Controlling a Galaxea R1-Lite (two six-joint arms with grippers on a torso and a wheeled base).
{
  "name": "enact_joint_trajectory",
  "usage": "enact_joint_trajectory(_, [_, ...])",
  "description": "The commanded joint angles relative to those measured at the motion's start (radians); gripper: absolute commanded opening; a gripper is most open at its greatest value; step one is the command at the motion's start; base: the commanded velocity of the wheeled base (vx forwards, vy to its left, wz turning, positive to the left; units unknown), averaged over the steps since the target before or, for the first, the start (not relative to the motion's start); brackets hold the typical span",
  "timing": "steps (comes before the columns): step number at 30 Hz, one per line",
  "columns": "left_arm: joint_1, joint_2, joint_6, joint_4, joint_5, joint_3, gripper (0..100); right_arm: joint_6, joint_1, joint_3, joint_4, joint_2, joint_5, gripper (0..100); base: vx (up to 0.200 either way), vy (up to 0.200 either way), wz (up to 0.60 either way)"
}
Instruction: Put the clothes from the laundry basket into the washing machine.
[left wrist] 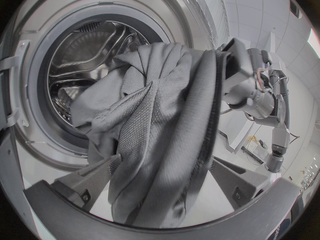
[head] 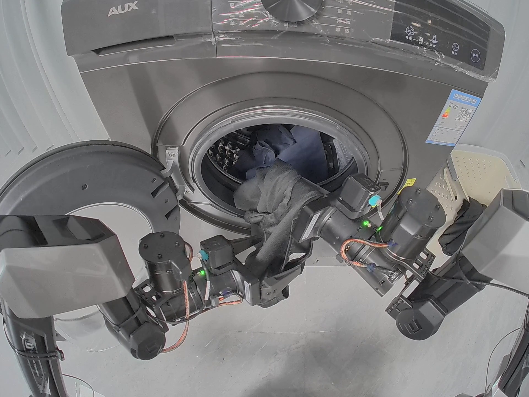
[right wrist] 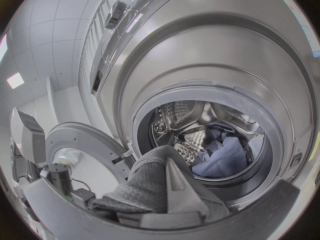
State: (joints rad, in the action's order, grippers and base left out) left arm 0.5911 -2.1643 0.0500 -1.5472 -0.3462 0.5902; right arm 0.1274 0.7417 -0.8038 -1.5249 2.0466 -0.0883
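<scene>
Grey floor under open machine. Grey garment draped over drum lip of washing machine, part inside, tail hanging outside. My right gripper pinched on it at mouth; my left gripper below, fingers wide, cloth hanging between. Blue clothes already in drum. Laundry basket to right, dark piece over its rim, so likely more to load. Door swung open

The grey garment wraps my right tool, burying one finger. Beyond it, the blue clothes sit half hidden in the drum. Behind that tool, the laundry basket is mostly covered.
</scene>
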Motion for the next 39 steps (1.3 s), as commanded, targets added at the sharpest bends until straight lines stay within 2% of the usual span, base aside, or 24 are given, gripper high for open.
enact_joint_trajectory(1, [-0.008, -0.103, 0.002, -0.001, -0.005, 0.109, 100, 0.001, 0.021, 0.014, -0.001, 0.001, -0.002, 0, 0.000, 0.000, 0.00])
enact_joint_trajectory(4, [-0.014, -0.138, 0.002, 0.001, 0.021, 0.178, 100, 0.001, 0.034, 0.032, -0.003, 0.000, -0.002, 0, 0.000, 0.000, 0.00])
enact_joint_trajectory(7, [-0.017, -0.160, 0.007, 0.001, 0.069, 0.232, 100, 0.001, 0.048, 0.051, -0.008, -0.002, -0.004, 0, 0.000, 0.000, 0.00])
enact_joint_trajectory(10, [-0.025, -0.187, 0.007, 0.003, 0.087, 0.270, 100, 0.001, 0.065, 0.063, -0.004, -0.022, -0.028, 0, 0.000, 0.000, 0.00])
enact_joint_trajectory(17, [-0.034, -0.235, 0.004, -0.001, 0.150, 0.327, 100, 0.001, 0.082, 0.084, -0.001, -0.051, -0.036, 0, 0.000, 0.000, 0.00])
enact_joint_trajectory(18, [-0.039, -0.235, 0.004, -0.001, 0.154, 0.330, 0, 0.001, 0.081, 0.087, -0.003, -0.052, -0.036, 0, 0.000, 0.000, 0.00])
enact_joint_trajectory(21, [-0.045, -0.232, 0.005, -0.001, 0.171, 0.350, 0, 0.003, 0.077, 0.098, -0.003, -0.057, -0.036, 0, 0.000, 0.000, 0.00])
enact_joint_trajectory(24, [-0.060, -0.226, 0.025, -0.001, 0.205, 0.388, 0, 0.006, 0.071, 0.106, -0.004, -0.066, -0.036, 0, 0.000, 0.000, 0.00])
enact_joint_trajectory(28, [-0.068, -0.195, 0.044, -0.001, 0.211, 0.396, 0, 0.008, 0.061, 0.130, -0.003, -0.080, -0.037, 0, 0.000, 0.000, 0.00])
enact_joint_trajectory(31, [-0.070, -0.158, 0.045, -0.001, 0.211, 0.376, 0, 0.014, 0.025, 0.140, 0.000, -0.077, -0.044, 0, 0.000, 0.000, 0.00])
enact_joint_trajectory(34, [-0.062, -0.065, 0.045, -0.001, 0.210, 0.292, 0, 0.017, -0.042, 0.155, 0.006, -0.069, -0.050, 0, 0.000, 0.000, 0.00])
enact_joint_trajectory(39, [-0.051, 0.034, 0.045, -0.001, 0.211, 0.204, 0, 0.017, -0.065, 0.163, 0.006, -0.023, -0.051, 0, 0.000, 0.000, 0.00])
